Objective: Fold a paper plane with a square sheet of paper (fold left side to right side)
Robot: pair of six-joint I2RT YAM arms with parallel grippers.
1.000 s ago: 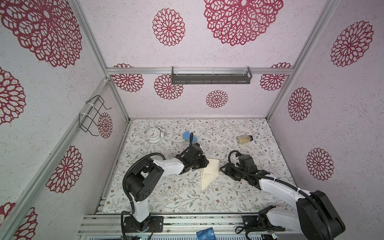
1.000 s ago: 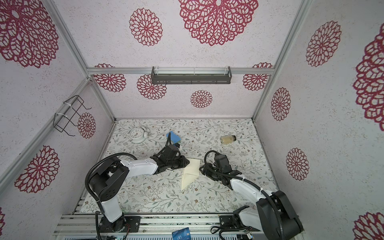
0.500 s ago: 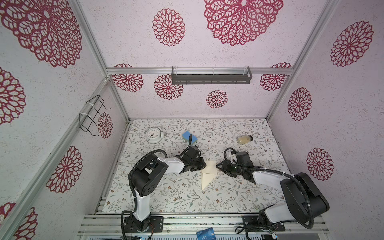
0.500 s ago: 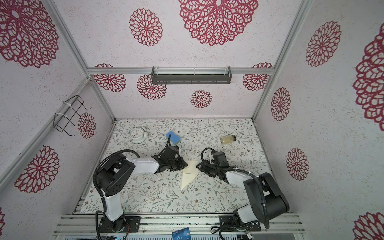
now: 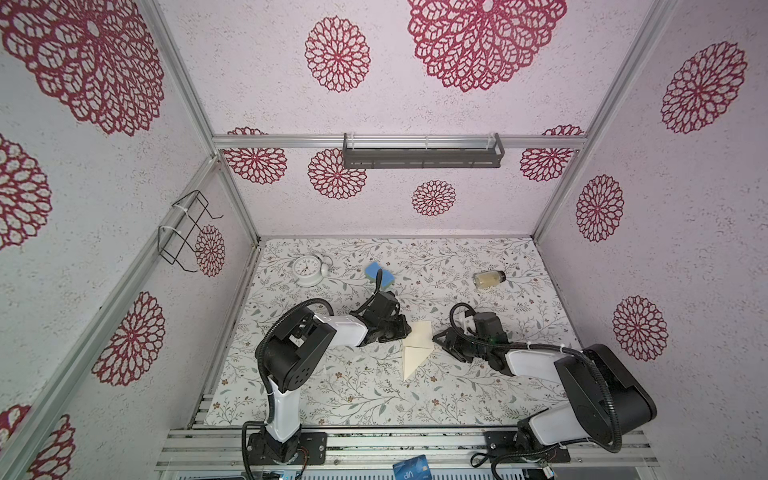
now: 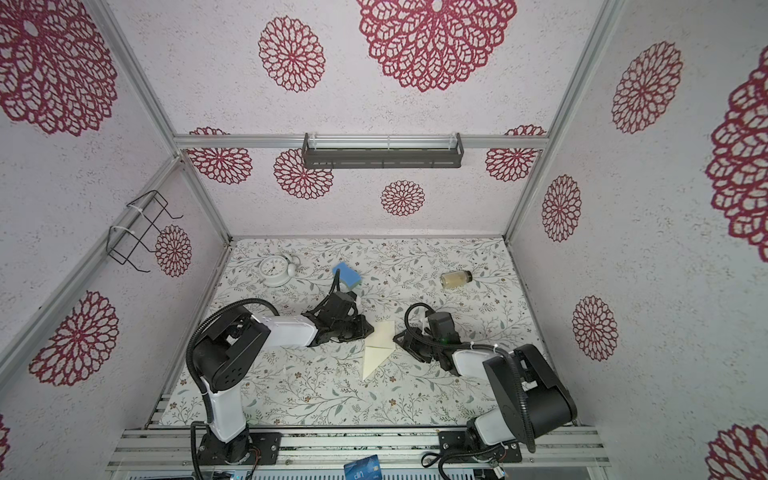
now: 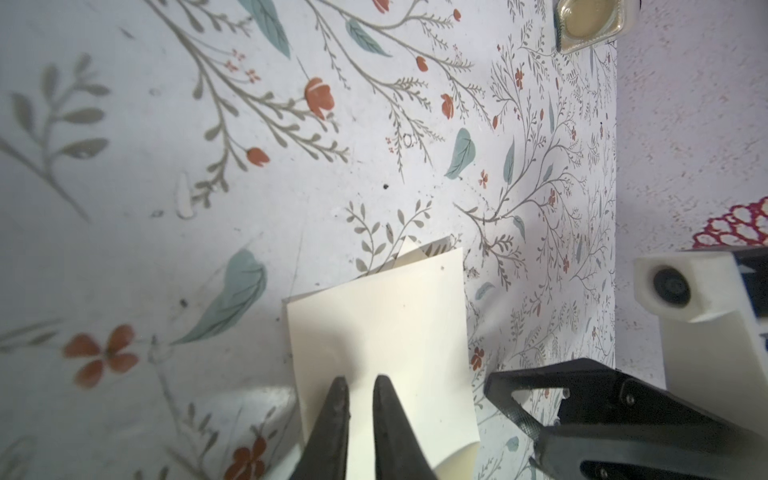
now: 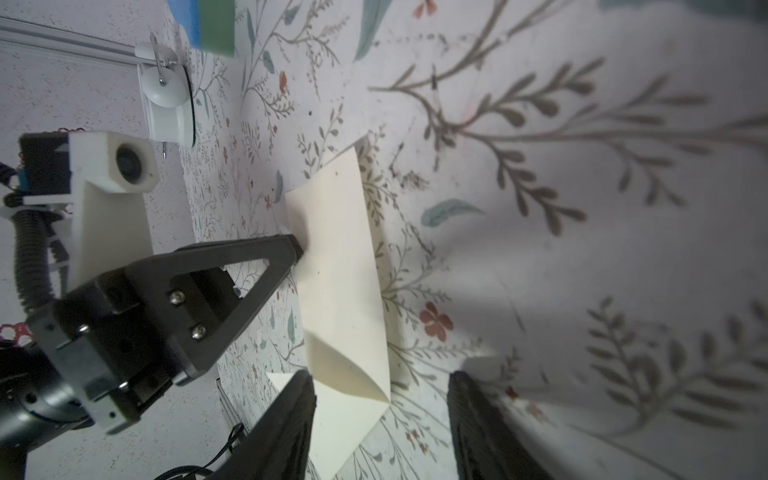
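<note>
The square sheet of paper [image 5: 417, 350] [image 6: 377, 348] lies mid-table as a partly folded cream shape with a point toward the front. It does not show the paper plane's narrow form. My left gripper [image 5: 406, 331] [image 6: 370, 330] sits at its left edge. In the left wrist view its jaws [image 7: 360, 384] are almost closed, tips resting on the flat paper [image 7: 386, 324], pinching nothing. My right gripper [image 5: 436, 337] [image 6: 397, 338] is at the paper's right side. In the right wrist view it [image 8: 382, 399] stands wide open, straddling a folded corner of the paper [image 8: 340, 270].
At the back of the floral table are a white alarm clock [image 5: 307, 270], a blue sponge [image 5: 380, 276] and a small jar [image 5: 489, 279] lying on its side. A blue card [image 5: 411, 471] lies on the front rail. A wire rack [image 5: 185, 232] hangs on the left wall.
My right gripper has slid a little left, closer to the paper's right side. The left gripper has stayed at the paper's left edge. Both arms' elbows have shifted.
</note>
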